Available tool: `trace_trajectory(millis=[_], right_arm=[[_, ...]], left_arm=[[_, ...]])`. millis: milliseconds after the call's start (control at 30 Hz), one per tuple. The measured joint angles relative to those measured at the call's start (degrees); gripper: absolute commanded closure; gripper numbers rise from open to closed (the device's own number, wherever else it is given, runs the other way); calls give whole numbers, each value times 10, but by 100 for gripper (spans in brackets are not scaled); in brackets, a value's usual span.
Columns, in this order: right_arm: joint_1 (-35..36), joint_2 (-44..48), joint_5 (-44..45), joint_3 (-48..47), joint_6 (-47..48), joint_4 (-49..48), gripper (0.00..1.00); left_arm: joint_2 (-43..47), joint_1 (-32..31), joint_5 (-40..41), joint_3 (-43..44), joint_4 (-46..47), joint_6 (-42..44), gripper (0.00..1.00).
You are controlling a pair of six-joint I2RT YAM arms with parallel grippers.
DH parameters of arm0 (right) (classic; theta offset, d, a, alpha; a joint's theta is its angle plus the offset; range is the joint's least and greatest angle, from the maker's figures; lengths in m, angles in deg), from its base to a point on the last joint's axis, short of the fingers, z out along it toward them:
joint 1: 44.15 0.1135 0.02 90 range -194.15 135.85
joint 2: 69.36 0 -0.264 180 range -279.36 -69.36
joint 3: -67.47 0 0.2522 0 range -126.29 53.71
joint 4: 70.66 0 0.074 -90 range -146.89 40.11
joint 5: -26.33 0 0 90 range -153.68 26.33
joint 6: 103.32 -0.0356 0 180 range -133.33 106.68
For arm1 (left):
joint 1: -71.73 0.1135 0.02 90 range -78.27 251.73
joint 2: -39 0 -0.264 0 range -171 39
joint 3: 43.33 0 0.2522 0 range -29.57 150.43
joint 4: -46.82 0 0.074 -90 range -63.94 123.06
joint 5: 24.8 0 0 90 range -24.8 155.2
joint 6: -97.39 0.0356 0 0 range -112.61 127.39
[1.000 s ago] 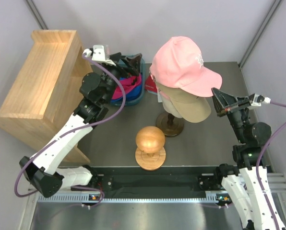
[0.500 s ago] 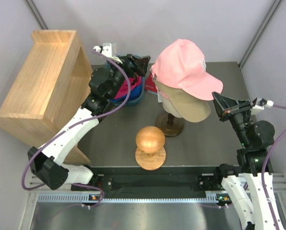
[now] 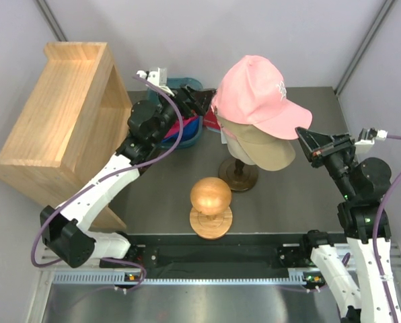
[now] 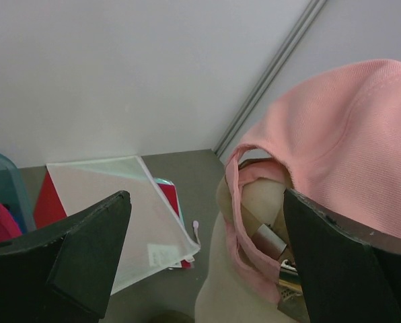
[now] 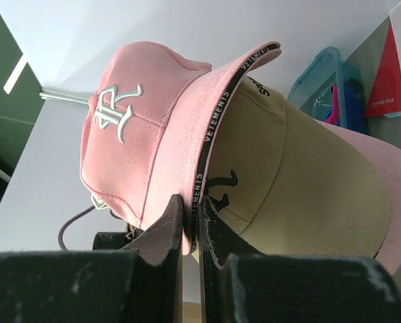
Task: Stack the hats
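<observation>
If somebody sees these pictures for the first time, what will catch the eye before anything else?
First the pink cap, sitting on top of a tan cap on a stand in the middle of the top view. The right gripper reaches in from the right, its jaws closed on the pink brim. Nearer the arms stands a wooden ball, and a large wooden shelf fills the left side.

The light pink cloth baseball cap [image 3: 258, 87] is showing a white embroidered monogram and a black brim edge lettered in white. Beneath it, the tan cloth baseball cap [image 3: 268, 151] is bearing black embroidery. At nine o'clock from them, the translucent teal plastic bin [image 5: 315, 74] is showing magenta cloth [image 5: 334, 108] and royal blue cloth [image 5: 348, 101].
</observation>
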Motion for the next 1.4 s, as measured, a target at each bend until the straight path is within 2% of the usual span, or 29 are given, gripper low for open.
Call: trace_trajectory(millis=[333,733,1267,1400], right_arm=[[-1,6,0,-5,24,43,100],[-1,35,1,4,77,135,100],[-1,48,0,21,104,154,100],[-1,48,0,20,108,155,93]], left_arm=[[43,3,-23,-50,-7,-28,1],[49,3,-44,-59,-16,-42,2],[80,-3,-36,-89,-42,-35,2],[84,-8,-26,-89,-48,-25,2]])
